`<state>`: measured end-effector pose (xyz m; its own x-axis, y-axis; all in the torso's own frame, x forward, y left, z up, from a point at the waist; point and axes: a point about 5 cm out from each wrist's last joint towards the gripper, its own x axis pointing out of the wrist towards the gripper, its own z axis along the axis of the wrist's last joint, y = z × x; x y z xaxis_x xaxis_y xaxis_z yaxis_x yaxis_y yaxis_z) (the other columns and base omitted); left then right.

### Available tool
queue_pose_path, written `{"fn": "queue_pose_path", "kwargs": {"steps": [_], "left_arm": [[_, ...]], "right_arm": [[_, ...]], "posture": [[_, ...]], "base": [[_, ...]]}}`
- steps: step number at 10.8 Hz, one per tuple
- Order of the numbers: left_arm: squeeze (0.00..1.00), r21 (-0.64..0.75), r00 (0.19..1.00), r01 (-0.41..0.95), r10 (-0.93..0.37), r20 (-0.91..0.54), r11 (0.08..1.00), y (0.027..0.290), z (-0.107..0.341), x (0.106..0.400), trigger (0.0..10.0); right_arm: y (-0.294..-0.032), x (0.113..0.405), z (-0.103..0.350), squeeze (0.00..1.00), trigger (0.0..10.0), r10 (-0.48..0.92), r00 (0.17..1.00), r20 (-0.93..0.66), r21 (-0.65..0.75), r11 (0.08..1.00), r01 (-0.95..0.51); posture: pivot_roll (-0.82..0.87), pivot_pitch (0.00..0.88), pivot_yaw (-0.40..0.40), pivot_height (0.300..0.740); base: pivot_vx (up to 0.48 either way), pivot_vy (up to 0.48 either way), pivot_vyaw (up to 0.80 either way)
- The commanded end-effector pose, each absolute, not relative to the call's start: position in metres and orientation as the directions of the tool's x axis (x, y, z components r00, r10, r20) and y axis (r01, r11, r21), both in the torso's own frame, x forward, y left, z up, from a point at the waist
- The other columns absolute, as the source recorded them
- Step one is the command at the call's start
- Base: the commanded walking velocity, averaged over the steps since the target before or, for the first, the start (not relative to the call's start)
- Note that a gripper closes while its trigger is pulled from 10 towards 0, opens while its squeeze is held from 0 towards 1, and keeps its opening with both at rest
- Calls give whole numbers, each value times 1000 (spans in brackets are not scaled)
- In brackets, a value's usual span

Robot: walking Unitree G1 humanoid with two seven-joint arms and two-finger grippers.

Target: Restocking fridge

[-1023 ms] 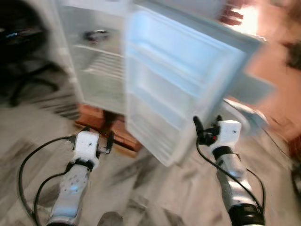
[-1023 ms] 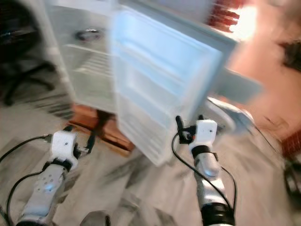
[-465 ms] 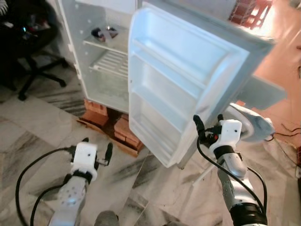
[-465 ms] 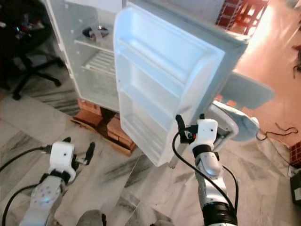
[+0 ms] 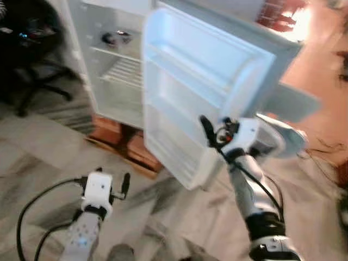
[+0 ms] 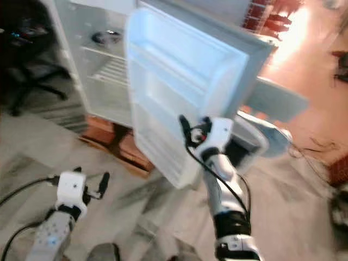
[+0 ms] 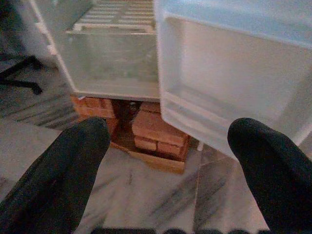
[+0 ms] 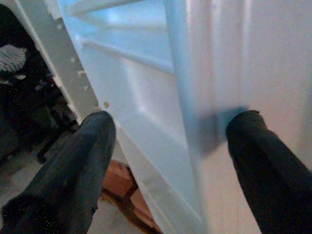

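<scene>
Before the robot stands a small white fridge (image 5: 117, 70), upright with its long axis vertical, its body raised on a stack of red bricks (image 7: 146, 129) that sits on the marble floor (image 5: 38, 157). Its door (image 5: 201, 92) is swung wide open, the inner side with its moulded shelves facing the robot, the free edge pointing out toward the robot's right side. Inside the body, a wire rack (image 5: 126, 70) crosses the compartment, and on the shelf above it lies a dark small thing (image 5: 115, 38), too blurred to make out. The right pincer (image 5: 215, 130) is raised at the door's free edge, its two black fingers (image 8: 80, 165) spread apart; in the right wrist view the edge of the door runs between them, one finger toward the inner shelves and the other toward the outer face, though whether they touch it cannot be told. The left pincer (image 5: 111, 182) hangs low over the floor, fingers (image 7: 63, 170) apart and holding nothing, pointing toward the bricks and the bottom of the fridge. Behind the door's right is a pale rounded object (image 5: 280, 138), blurred. A black office chair (image 5: 27, 65) stands to the left of the fridge.
</scene>
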<state>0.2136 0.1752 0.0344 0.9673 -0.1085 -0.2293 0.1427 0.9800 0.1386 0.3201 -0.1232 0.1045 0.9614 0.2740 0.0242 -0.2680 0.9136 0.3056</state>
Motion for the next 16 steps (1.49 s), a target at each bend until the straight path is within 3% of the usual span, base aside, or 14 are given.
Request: {"fn": "queue_pose_path", "kwargs": {"steps": [1,2,3,4,5,6,8,10,12,13,16], "left_arm": [[0,146,966,141,-104,-235,979,174,34,214,10000],[0,145,966,140,-103,-236,979,173,34,215,10000],[0,143,966,137,-100,-238,980,173,33,214,10000],[0,140,966,134,-97,-241,981,173,33,214,10000],[0,139,965,133,-97,-244,981,173,32,213,10000],[0,138,964,134,-97,-246,981,173,32,212,10000],[0,143,956,158,-115,-271,977,173,29,214,10000],[0,150,952,170,-122,-281,974,174,28,214,10000],[0,170,955,174,-125,-268,970,175,29,215,10000],[0,170,964,165,-122,-236,972,174,35,221,10000],[0,157,977,123,-92,-193,980,174,43,231,10000]], "right_arm": [[-83,325,155,0,10000,473,859,196,287,810,-512],[-68,312,166,0,10000,599,762,246,318,693,-647],[-59,290,176,0,10000,714,631,303,391,510,-766],[-64,265,183,0,10000,791,494,361,430,329,-841],[-80,249,173,0,10000,829,446,339,466,264,-845],[-91,242,159,0,10000,866,426,263,462,275,-843],[-124,209,122,0,10000,965,264,-6,418,242,-876],[-146,201,94,0,10000,952,220,-212,386,288,-876],[-163,221,68,0,10000,845,406,-348,259,502,-825],[-171,245,63,0,10000,707,624,-331,155,694,-703],[-181,272,71,0,10000,366,919,-144,53,931,-362]], "posture": [[162,61,-84,740],[163,60,-88,740],[161,60,-90,740],[162,59,-92,740],[160,59,-91,740],[157,58,-89,740],[147,57,-78,740],[152,56,-75,740],[154,56,-75,740],[154,58,-77,740],[147,46,-79,740]], "base": [[0,0,0],[0,0,0],[0,0,0],[0,0,0],[0,0,0],[0,0,0],[0,0,0],[0,0,0],[0,0,0],[0,0,0],[0,123,0]]}}
